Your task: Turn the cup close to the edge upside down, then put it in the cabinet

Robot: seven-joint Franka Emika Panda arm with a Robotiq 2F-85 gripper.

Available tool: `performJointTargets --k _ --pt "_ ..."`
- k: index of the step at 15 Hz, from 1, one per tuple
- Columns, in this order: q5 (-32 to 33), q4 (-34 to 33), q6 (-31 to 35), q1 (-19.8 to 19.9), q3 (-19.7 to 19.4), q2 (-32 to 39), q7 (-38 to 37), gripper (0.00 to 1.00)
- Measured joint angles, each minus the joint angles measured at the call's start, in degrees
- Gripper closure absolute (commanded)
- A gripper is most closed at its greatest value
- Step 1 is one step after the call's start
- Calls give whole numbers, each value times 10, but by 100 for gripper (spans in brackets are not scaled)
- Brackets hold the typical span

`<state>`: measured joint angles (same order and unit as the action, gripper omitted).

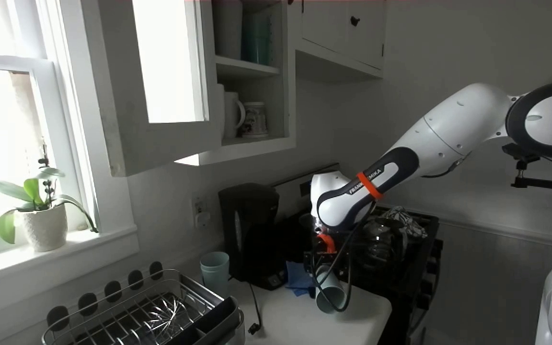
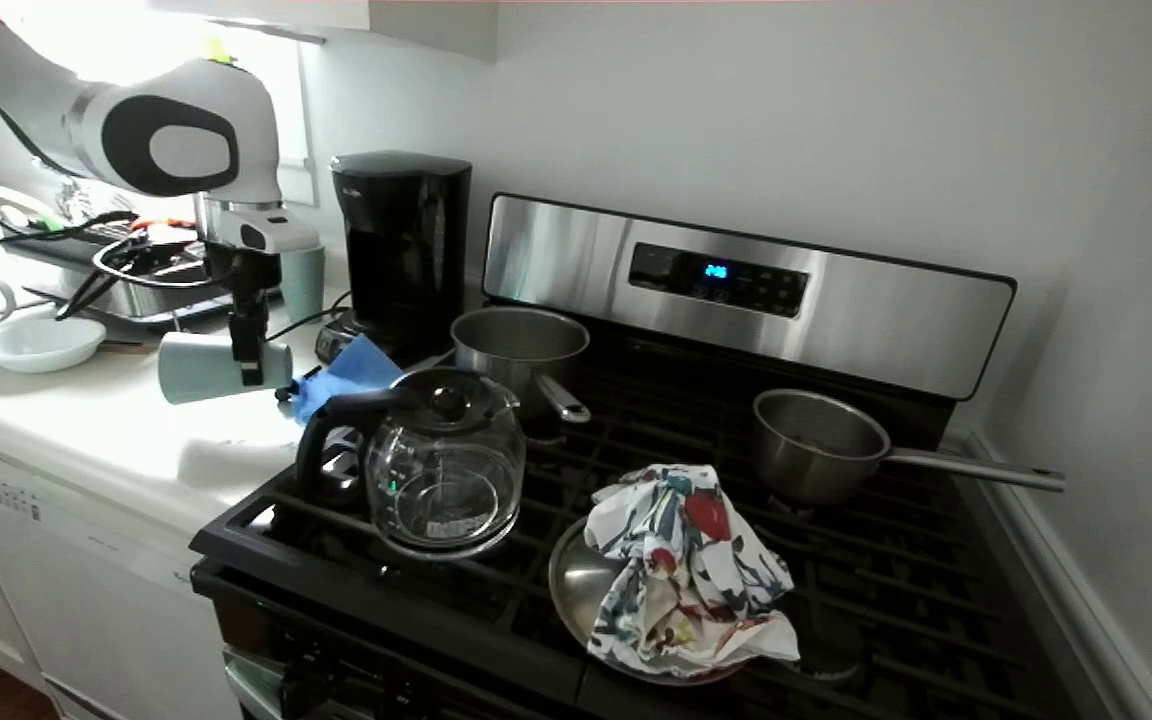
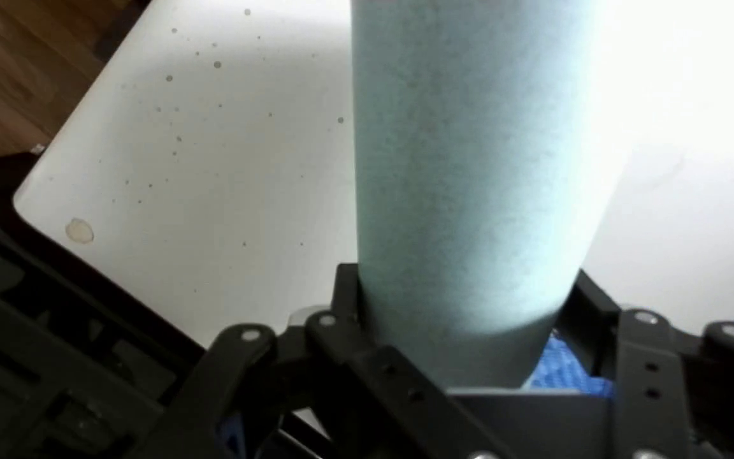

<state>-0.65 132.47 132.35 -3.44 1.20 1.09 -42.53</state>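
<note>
My gripper [image 1: 323,264] is shut on the cup [image 1: 329,291], a light blue-teal one, near its narrower end. The cup lies nearly on its side in the air, above the white counter; its shadow falls below it in an exterior view, where the cup [image 2: 198,370] shows between the fingers of the gripper [image 2: 250,362]. In the wrist view the cup [image 3: 469,153] fills the middle, a finger of the gripper [image 3: 466,287] on each side. The white cabinet [image 1: 291,100] hangs above with its door open, mugs and glassware on its shelves. The counter's front edge [image 2: 76,462] shows too.
Another teal cup [image 1: 215,272] stands upright beside the dish rack [image 1: 211,303]. A black coffee maker [image 2: 404,230] and a blue cloth [image 2: 348,378] are behind the held cup. The stove holds a glass carafe [image 2: 448,475], pots and a towel [image 2: 681,570]. The open door [image 1: 161,143] juts out.
</note>
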Motion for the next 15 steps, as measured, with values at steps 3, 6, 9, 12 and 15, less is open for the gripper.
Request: performJointTargets --k 3,6,9,12,15 --pt "77 -11 -38 -11 20 -42 -1 50" --pt "149 -20 -70 -13 45 -91 2 50" --pt "214 -23 -76 -12 65 -134 13 50" --pt "273 -22 -73 -11 80 -172 26 50" --pt "323 -22 -56 -10 96 -206 35 50"
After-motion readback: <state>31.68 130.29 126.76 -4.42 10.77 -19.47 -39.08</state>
